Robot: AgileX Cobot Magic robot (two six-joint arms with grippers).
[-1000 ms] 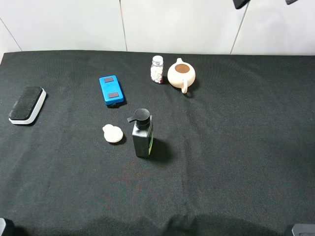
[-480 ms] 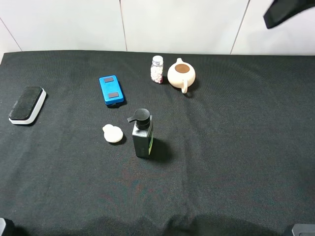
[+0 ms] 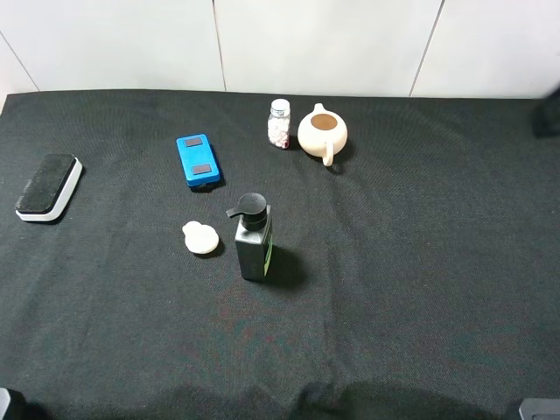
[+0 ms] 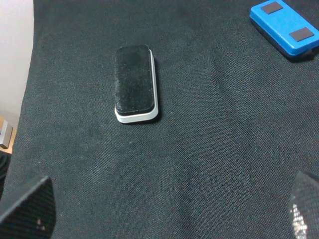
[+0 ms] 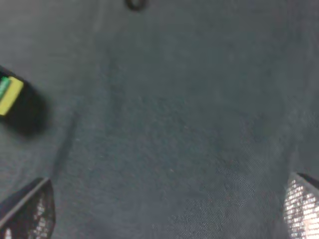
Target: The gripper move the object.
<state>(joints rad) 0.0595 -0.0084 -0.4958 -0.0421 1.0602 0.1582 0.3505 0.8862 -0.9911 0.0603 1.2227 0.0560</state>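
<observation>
The object (image 3: 322, 132), a glossy cream ceramic pot with a loop handle, sits on the woven black cloth (image 3: 420, 262), well apart from both grippers. Left fingers (image 4: 30, 206) and right fingers (image 5: 30, 209) are spread apart, holding nothing.

On the black cloth (image 3: 420, 289) lie a black-and-white eraser (image 3: 49, 186), a blue case (image 3: 197, 160), a small cream disc (image 3: 200, 238), a dark pump bottle (image 3: 253, 237) and a small jar (image 3: 279, 123), probably of pills.
</observation>
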